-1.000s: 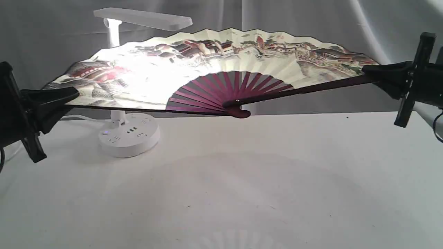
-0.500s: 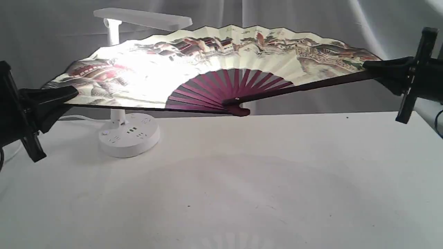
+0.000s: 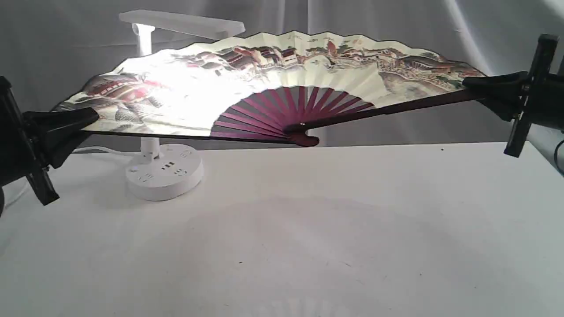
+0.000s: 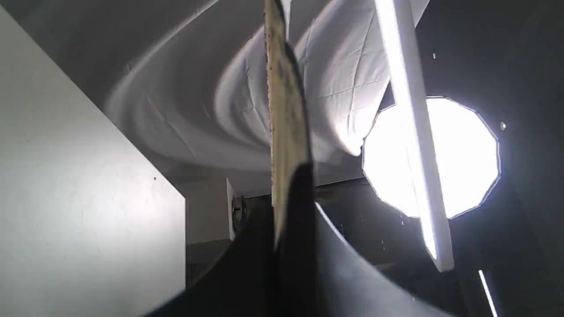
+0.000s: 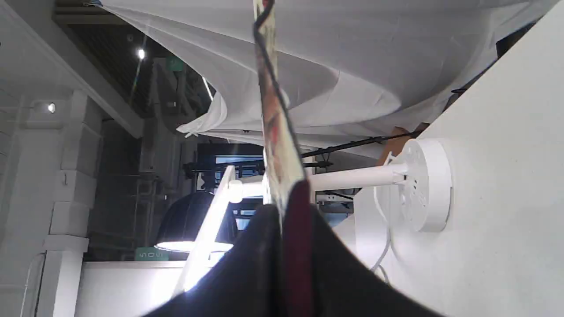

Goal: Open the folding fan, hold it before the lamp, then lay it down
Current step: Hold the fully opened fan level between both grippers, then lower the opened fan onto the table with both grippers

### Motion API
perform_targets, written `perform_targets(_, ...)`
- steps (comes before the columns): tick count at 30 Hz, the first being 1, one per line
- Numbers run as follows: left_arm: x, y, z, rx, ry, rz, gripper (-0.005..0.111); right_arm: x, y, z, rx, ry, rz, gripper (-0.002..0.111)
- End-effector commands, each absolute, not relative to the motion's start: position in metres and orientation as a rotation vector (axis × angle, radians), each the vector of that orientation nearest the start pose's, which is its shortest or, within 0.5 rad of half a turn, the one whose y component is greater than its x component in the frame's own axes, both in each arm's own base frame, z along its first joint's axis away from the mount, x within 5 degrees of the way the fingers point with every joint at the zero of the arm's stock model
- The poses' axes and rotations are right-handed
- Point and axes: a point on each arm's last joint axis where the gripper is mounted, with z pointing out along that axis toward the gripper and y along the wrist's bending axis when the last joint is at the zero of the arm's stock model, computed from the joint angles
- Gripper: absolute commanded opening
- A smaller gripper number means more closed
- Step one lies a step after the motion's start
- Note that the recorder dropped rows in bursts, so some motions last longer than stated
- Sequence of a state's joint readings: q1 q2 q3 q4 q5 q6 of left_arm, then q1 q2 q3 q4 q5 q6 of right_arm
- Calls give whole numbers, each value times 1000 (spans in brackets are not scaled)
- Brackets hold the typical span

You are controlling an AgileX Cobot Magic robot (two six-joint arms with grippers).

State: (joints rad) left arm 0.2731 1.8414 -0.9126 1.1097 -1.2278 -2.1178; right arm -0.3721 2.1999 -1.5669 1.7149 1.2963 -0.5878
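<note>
The folding fan is spread wide open and held up in the air, its cream painted leaf facing me and its maroon ribs meeting at the pivot just above the table's far edge. My left gripper is shut on the fan's left guard, and my right gripper is shut on its right guard. The white lamp stands behind the fan's left half, lit, its glow showing through the paper. Each wrist view shows the fan edge-on between shut fingers: fan, fan, lamp.
The white table runs under the fan, carrying the fan's faint shadow. A grey cloth backdrop hangs behind. A bright round studio light shines in the left wrist view. The lamp's cord trails off to the left.
The fan has risen slightly and tipped a little more upright, mostly at its right side as the right gripper lifted. Both grips stay the same.
</note>
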Motion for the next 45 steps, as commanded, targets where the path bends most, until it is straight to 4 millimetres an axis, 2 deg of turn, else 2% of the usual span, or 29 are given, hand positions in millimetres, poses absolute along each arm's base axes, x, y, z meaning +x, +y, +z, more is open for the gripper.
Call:
perform_targets(1,355,36,224,-772,1575,-1671,0,453,-104,219,700,1791,1695,0)
perform_targets(8,354,34,222,-761,1607,-1662,0,453,-104,219,678,1793,1681,0)
perform_targets(14,353,33,211,-768,1739,-1567,0,452,-103,217,651,1815,1660,0)
perform_targets(21,351,31,208,-737,1793,-1557,0,450,-102,212,624,1856,1632,0)
perform_targets(29,334,28,176,-790,1908,-1434,0,431,-96,174,646,1867,1605,0)
perform_targets(35,333,21,160,-729,1867,-1621,0,417,-105,134,699,1902,1571,0)
perform_targets(39,333,21,134,-681,1923,-1573,0,410,-109,108,670,1926,1523,0)
perform_targets(45,330,21,92,-715,1977,-1534,0,406,-113,77,654,1974,1498,0)
